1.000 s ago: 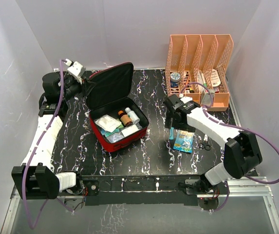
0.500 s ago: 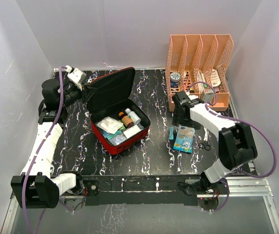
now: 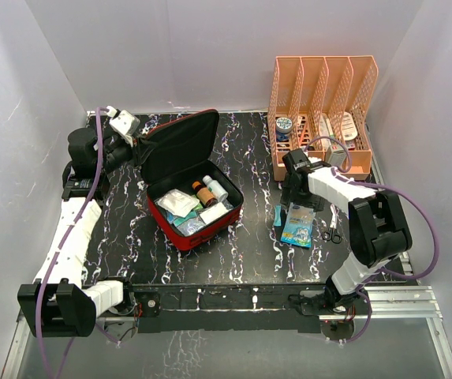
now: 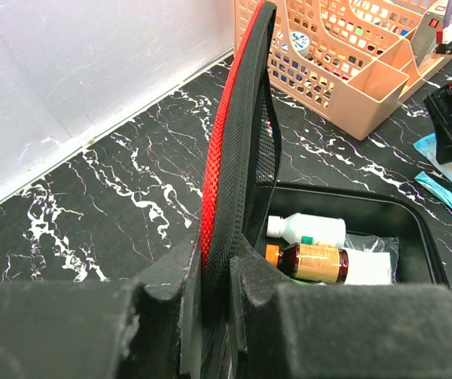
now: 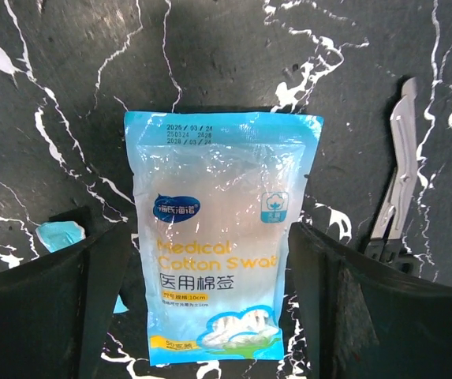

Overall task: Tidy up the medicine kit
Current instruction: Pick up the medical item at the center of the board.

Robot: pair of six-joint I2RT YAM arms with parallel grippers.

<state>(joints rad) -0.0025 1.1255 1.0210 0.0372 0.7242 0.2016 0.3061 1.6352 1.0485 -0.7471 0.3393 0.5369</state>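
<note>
Though soft — squarish fabric medicine kit (image 3: 180,146)

On the table (image 3: 249,245): medicine kit (image 3: 198,212) left of centre; file rack (image 3: 320,87) at far right corner; cotton swab pack (image 3: 298,225) before it, scissors (image 3: 333,233) just right.

Blue packet (image 5: 219,237): "Medical Cotton Swab"

The medicine kit (image 3: 198,234) is red outside and black inside. The table (image 3: 241,253) is black with squiggly white lines. The file rack (image 3: 320,79) is orange-pink. The cotton swab packet (image 5: 222,237) is light blue and white. One bottle (image 4: 316,263) is brown, another bottle (image 4: 308,230) white.
</note>
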